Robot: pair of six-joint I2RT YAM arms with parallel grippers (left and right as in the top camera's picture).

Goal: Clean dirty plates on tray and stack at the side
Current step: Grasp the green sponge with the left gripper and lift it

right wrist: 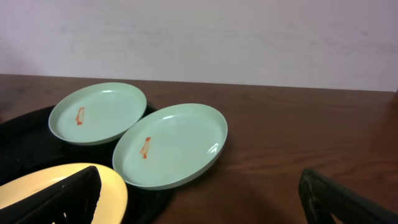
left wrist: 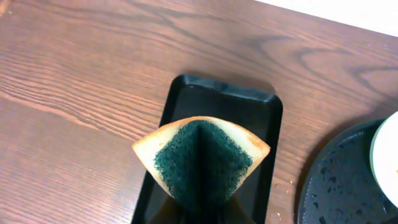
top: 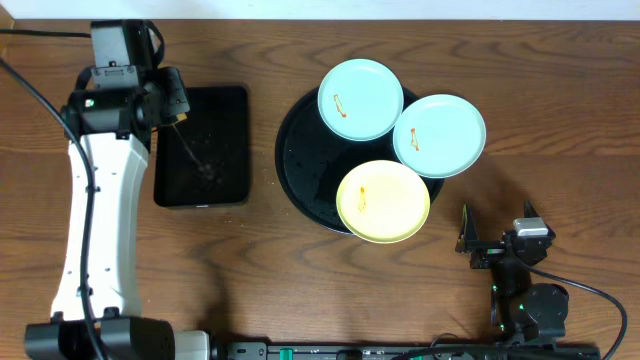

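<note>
Looking down from overhead, the round tray (top: 300,175) sits mid-table with all three plates on it. The first mint plate (top: 360,98) is at its twelve o'clock, the second mint plate (top: 440,135) at three o'clock overhanging the rim, and the yellow plate (top: 383,200) at six o'clock. Each carries a small orange smear. The left gripper (top: 175,100) hangs over the small tray (top: 232,120), so the plates lie towards its three o'clock, the first mint plate closest. The right gripper (top: 497,230), jaws wide and empty, sits at the round tray's four o'clock, nearest the yellow plate.

From the left wrist, the sponge (left wrist: 200,163) is pinched into a fold, green face inward, above the small tray. The jaws are closed on it, though the fingers themselves are out of shot. At three to four o'clock the round tray's rim and a pale plate edge are cut off; which plate, I cannot tell.

From the right wrist, the two mint plates lie ahead and to the left. The yellow plate is half hidden behind the finger at seven o'clock.
</note>
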